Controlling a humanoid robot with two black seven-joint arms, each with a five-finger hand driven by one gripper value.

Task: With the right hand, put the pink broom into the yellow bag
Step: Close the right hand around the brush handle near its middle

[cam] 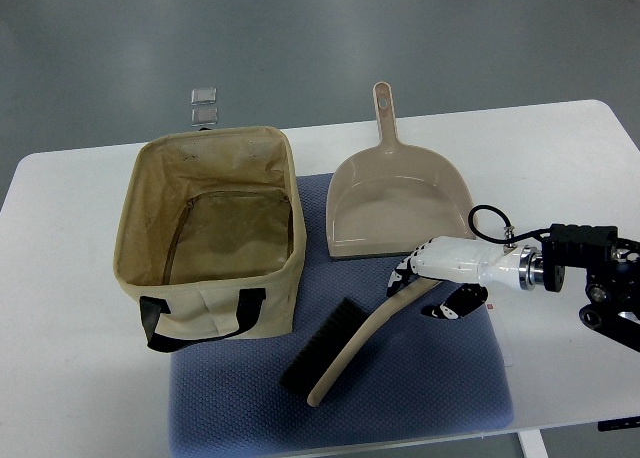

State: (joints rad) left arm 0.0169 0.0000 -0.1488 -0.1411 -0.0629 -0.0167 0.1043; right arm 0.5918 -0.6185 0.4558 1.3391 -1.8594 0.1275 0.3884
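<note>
Right hand [425, 278] still open around broom [355, 343] handle's upper end; long axis slanting down-left toward bristles, right of bag [210, 228]. Open mouth up-left of hand.

You find no text, label, brand, number or sign that can be read here. The bag [210, 240] shows plain fabric with dark stains on its inside, no print. The dustpan [397, 200] and the broom [345, 350] carry no lettering you can make out. The right hand [432, 278] has a tiny red mark by its fingers, too small to read. Beyond the bag, the two small clear squares [204, 107] on the floor are blank as far as you can tell.
</note>
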